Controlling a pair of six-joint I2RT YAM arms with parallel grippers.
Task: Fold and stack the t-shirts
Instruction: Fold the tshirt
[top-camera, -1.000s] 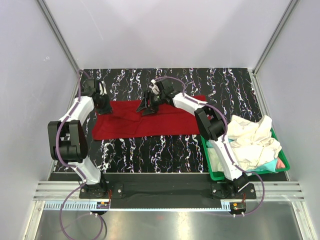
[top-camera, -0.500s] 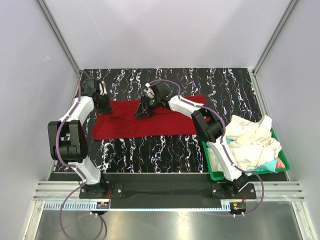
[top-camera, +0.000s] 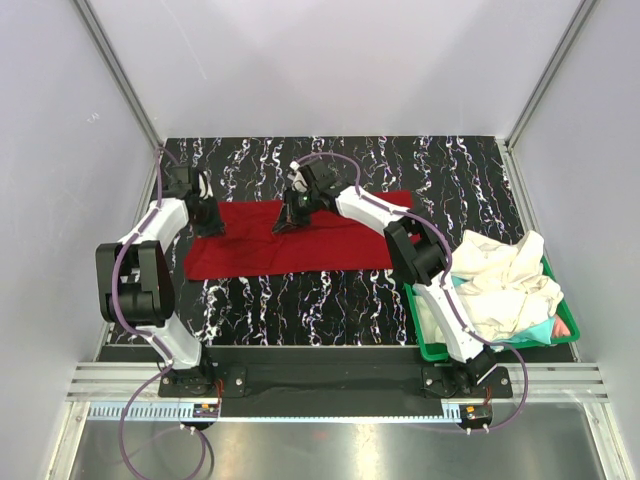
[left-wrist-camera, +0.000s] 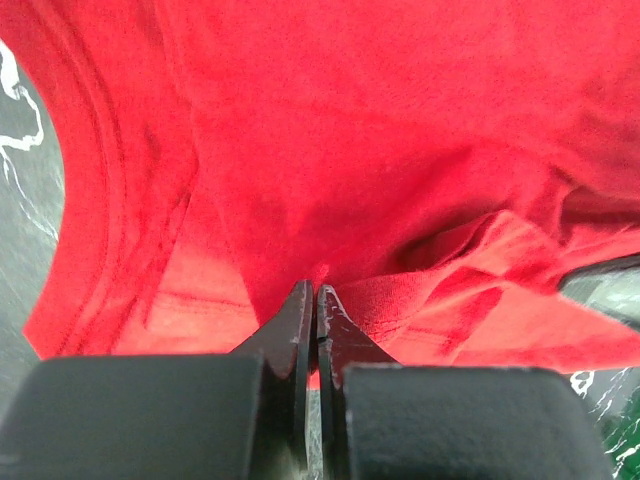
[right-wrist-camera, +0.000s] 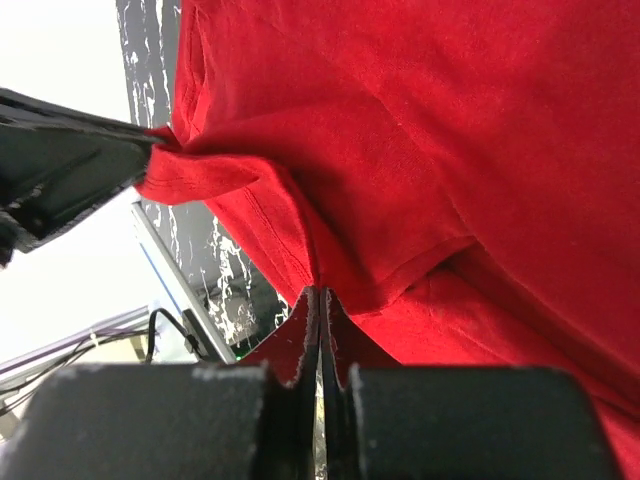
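Observation:
A large deep red t-shirt (top-camera: 300, 245) lies spread across the black marbled table. My left gripper (top-camera: 207, 218) is shut on the shirt's far left corner; in the left wrist view its tips (left-wrist-camera: 316, 290) pinch a fold of the red cloth (left-wrist-camera: 350, 130). My right gripper (top-camera: 288, 220) is shut on the shirt's far edge near the middle. In the right wrist view its tips (right-wrist-camera: 320, 293) clamp a hem of the red cloth (right-wrist-camera: 450, 150), and the left gripper (right-wrist-camera: 60, 170) holds the far corner. More t-shirts, cream-white (top-camera: 505, 280), teal (top-camera: 538, 330) and pinkish (top-camera: 563, 326), are heaped at the right.
A green plastic bin (top-camera: 428, 350) at the near right holds the heap of shirts, beside the right arm's base. Grey walls and metal frame posts enclose the table on three sides. Bare marbled tabletop (top-camera: 300, 300) runs in front of the red shirt.
The right gripper's jaws have shut on the red shirt's far edge, and it has barely moved. The left gripper stays shut on its corner, almost unmoved.

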